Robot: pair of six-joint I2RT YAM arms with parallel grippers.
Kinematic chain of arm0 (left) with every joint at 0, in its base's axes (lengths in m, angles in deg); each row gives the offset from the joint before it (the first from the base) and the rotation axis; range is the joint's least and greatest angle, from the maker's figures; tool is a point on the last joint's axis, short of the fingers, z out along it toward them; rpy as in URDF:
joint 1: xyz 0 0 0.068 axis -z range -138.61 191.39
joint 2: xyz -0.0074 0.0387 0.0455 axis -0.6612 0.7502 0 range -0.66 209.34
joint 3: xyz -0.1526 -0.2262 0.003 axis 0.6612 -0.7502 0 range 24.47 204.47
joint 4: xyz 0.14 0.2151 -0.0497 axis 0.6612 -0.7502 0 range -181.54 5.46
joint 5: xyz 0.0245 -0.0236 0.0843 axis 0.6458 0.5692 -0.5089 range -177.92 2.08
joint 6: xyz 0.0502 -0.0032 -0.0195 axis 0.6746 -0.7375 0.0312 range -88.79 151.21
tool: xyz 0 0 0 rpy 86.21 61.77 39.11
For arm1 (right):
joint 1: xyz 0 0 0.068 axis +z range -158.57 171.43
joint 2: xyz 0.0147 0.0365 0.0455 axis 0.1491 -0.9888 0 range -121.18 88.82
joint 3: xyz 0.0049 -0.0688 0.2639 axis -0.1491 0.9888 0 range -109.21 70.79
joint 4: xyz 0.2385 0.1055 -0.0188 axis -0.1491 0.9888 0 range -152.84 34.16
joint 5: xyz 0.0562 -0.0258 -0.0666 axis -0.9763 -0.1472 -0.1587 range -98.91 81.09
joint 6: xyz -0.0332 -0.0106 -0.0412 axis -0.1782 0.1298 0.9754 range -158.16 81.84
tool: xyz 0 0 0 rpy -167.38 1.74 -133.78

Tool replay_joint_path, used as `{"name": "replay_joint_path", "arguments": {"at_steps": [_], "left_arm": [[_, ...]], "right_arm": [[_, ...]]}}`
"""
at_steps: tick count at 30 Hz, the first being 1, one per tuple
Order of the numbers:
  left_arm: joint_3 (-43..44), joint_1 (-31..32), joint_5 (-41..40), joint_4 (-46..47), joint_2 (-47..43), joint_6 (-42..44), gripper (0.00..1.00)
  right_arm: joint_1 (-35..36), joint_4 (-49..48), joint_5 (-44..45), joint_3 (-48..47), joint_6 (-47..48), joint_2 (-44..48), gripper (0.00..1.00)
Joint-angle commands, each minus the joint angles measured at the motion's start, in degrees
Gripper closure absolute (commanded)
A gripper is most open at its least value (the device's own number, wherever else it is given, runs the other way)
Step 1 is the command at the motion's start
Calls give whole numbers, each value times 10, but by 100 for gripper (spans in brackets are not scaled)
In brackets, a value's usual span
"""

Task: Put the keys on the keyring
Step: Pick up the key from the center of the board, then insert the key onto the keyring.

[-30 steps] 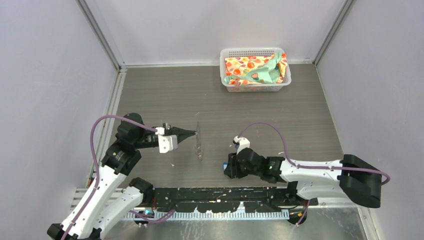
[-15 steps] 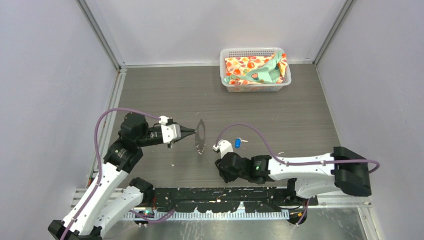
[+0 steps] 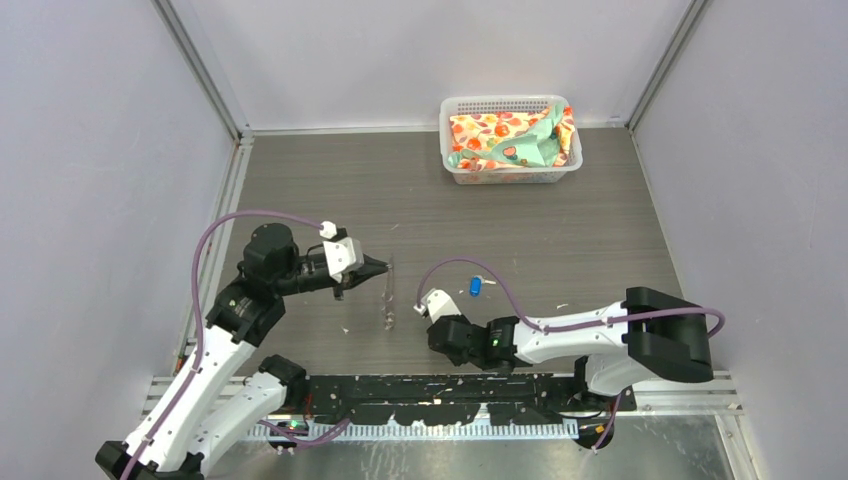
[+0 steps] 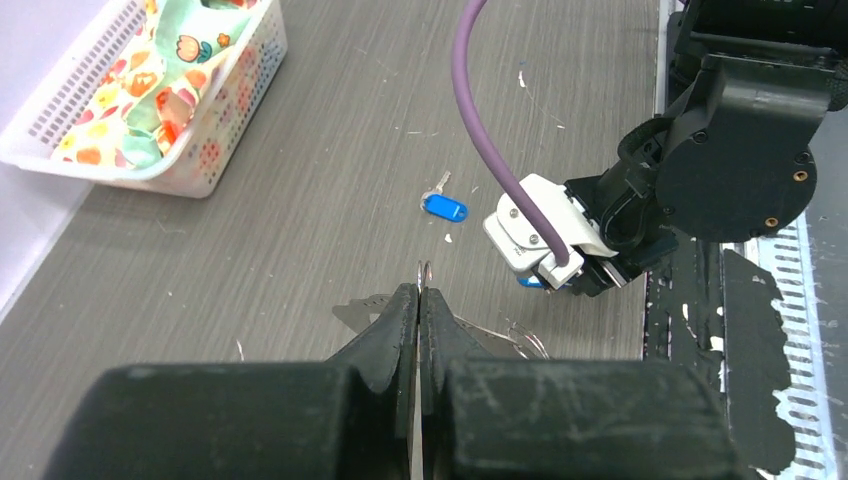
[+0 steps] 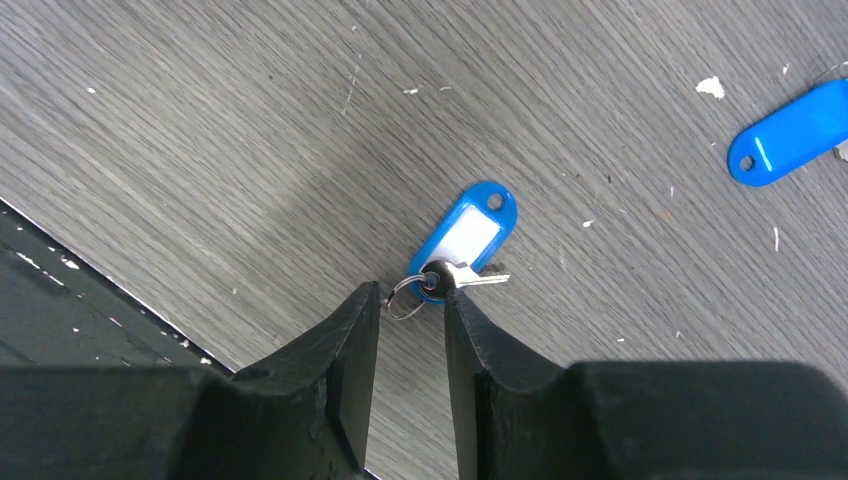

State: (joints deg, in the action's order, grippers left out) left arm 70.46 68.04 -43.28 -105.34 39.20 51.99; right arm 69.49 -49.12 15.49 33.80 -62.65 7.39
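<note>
**Left fingers clamped on the keyring, right fingers straddling a key**

Down at the near edge of the desk [image 3: 560, 220], the right fingers [image 5: 372, 308] point down at the surface, parted by only a narrow gap. In that gap sits the small ring [image 5: 404, 300] hooked to the first key [image 5: 478, 228]. Its blue head lies flat, white label face up, and the short silver blade pokes out just by one fingertip. Tips either side of that ring, folks, but whether they actually touch it the wrist view doesn't settle. Nothing is lifted; the key lies on the desk. From above, this key is hidden from sight.

A little farther out, the second key [image 3: 475, 286] lies alone on the wood grain, apart from both sets of fingers.

Over to the left now: the left fingers [image 4: 418, 300] are pressed fully together, pinching the thin wire of the keyring [image 3: 388, 298]. The loop shows nearly edge-on from above, a slim silvery line running near to far between the two sets of fingers, gripped at its far end. Whether its lower edge rests on the desk, can't call it. Both keys lie off the loop.

Far back, by the rear wall, the white basket [image 3: 500, 102] holds a bunch of patterned cloth [image 3: 500, 135], well apart from everything else
</note>
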Motion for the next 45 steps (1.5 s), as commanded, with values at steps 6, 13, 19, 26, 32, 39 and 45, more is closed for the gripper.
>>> {"name": "replay_joint_path", "arguments": {"at_steps": [6, 13, 19, 26, 32, 39, 45], "left_arm": [[35, 0, -29, -15, -12, -16, 100], [41, 0, -33, -31, -14, -15, 100], [40, 0, -31, -30, -16, -27, 100], [18, 0, -37, 6, -8, -87, 100], [-3, 0, -1, 37, -8, -93, 100], [-18, 17, 18, 59, -6, -115, 100], [-15, 45, 8, 60, -10, -113, 100]], "right_arm": [[13, -44, 40, -4, -2, -16, 67], [13, -61, 44, 4, -27, -39, 79], [11, -1, 84, -8, -9, 33, 99], [-6, 67, 26, -15, 39, 263, 99], [-11, 145, -16, -92, 50, 338, 99], [-14, 84, -78, -186, 101, 302, 99], [-24, 0, -118, -228, 113, 254, 99]]}}
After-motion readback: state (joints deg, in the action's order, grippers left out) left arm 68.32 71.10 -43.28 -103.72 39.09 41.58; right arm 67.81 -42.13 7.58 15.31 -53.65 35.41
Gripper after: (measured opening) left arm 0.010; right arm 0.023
